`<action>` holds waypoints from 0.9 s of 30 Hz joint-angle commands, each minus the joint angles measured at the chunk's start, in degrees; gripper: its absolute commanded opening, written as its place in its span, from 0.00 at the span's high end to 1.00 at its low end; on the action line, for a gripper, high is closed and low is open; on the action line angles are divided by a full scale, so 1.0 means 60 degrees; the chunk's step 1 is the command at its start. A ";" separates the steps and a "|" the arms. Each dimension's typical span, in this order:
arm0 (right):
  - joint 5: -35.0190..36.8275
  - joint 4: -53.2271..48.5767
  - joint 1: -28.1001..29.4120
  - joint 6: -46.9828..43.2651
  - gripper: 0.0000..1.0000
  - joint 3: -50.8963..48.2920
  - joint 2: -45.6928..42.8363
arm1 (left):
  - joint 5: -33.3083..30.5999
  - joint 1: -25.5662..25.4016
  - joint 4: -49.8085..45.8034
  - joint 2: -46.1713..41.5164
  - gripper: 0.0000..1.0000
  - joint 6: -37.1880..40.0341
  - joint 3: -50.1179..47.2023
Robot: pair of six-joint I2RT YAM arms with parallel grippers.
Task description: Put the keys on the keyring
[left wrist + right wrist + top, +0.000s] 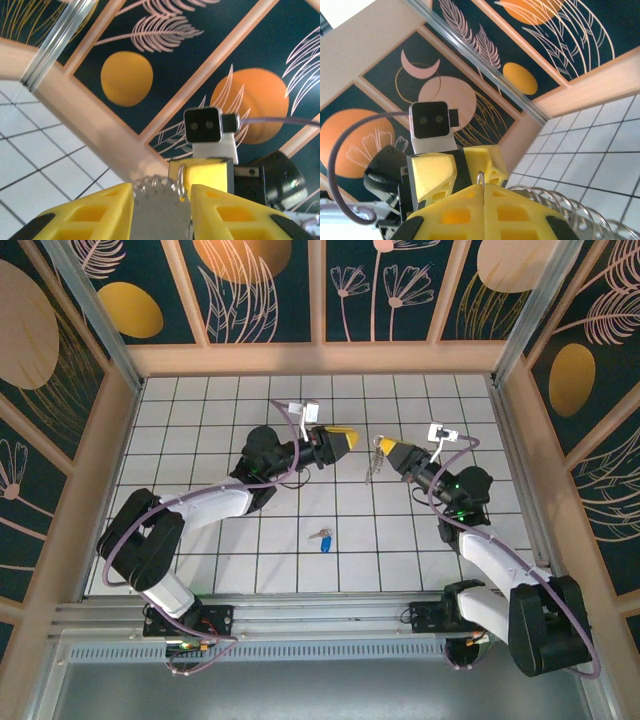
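The right tool (386, 446) is clenched on the keyring (374, 468). The left tool (348, 437) is partly open. The blue key (323, 538) lies on the bench (200, 440).

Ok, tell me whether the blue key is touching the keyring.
Apart. The top view shows the blue key lying on the tiles, with bare tiles between it and the keyring at the right gripper.
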 commanded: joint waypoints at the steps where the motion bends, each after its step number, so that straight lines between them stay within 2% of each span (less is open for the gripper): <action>1: 0.0948 0.0903 0.0438 0.0302 1.00 0.0082 0.0035 | -0.0338 -0.0217 0.1518 0.0326 0.66 -0.0832 0.0105; 9: 0.1242 0.1011 0.0871 0.0243 1.00 0.0306 0.0373 | -0.0289 -0.0482 0.2107 0.0667 0.66 -0.1100 0.0210; 21: 0.1184 0.1114 0.0970 0.0229 1.00 0.0366 0.0608 | -0.0163 -0.0557 0.2079 0.0996 0.69 -0.1116 0.0305; 27: 0.1198 0.1023 0.0967 0.0149 1.00 0.0334 0.0543 | -0.0442 -0.0563 0.2003 0.1005 0.63 -0.1008 0.0112</action>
